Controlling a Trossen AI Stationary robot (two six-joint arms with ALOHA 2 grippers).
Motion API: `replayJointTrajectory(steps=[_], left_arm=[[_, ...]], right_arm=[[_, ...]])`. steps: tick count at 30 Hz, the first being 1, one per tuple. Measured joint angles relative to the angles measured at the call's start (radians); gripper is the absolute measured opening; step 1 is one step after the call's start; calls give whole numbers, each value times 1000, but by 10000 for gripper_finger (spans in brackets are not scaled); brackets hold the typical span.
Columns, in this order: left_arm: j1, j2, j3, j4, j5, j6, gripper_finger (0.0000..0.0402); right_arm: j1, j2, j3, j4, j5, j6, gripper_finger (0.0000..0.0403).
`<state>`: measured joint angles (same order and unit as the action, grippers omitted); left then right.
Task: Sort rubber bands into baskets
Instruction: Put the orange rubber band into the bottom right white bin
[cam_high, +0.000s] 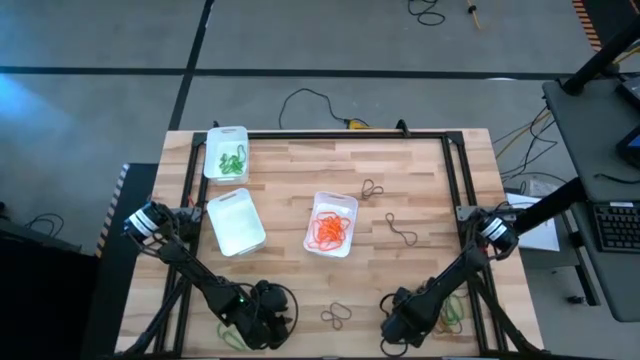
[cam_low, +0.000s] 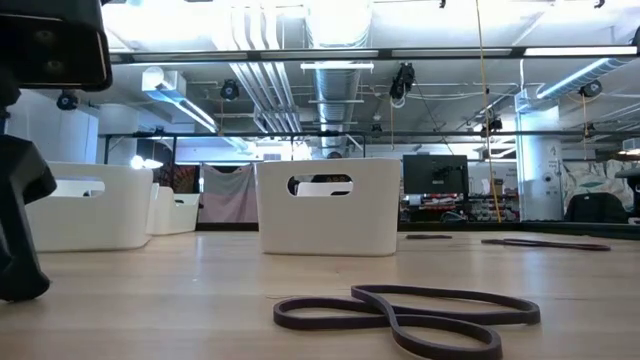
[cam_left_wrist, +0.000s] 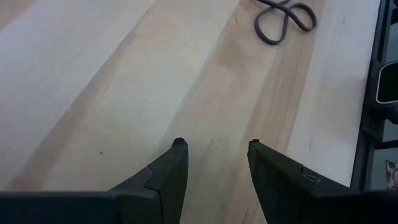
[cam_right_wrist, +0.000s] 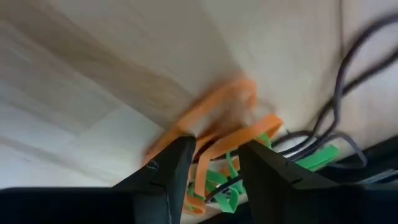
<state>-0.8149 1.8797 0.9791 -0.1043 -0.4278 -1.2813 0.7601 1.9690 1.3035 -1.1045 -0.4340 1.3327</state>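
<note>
Room: grey floor around a pale wood counter with a black frame along its edges; low view shows ceiling pipes, lights and monitors behind.

Three baskets: one at the far left corner holding green bands, one just nearer, left of centre, looks bare, one at centre holding orange bands.

Loose dark bands on the counter, three: one just beyond the centre basket, one to its right, one near the front edge between the arms. A mixed pile of orange and green bands lies at the front right.

Left hand low at front left, fingers spread over bare wood. Right hand at front right, fingers spread, tips at the mixed pile, nothing pinched.
</note>
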Motion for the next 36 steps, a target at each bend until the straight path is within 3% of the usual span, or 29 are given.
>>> replayJointTrajectory(steps=[7,14,26,36], left_arm=[[-2,0,0,0,-2,-36,153],[-2,0,0,0,-4,-37,153],[-2,0,0,-3,-5,-48,153],[-2,0,0,-6,-8,-64,153]], right_arm=[[-14,-5,-20,58,-7,-26,99],[-57,-10,72,75,197,-77,16],[-173,-10,268,115,514,-300,13],[-198,-11,279,204,517,-402,13]])
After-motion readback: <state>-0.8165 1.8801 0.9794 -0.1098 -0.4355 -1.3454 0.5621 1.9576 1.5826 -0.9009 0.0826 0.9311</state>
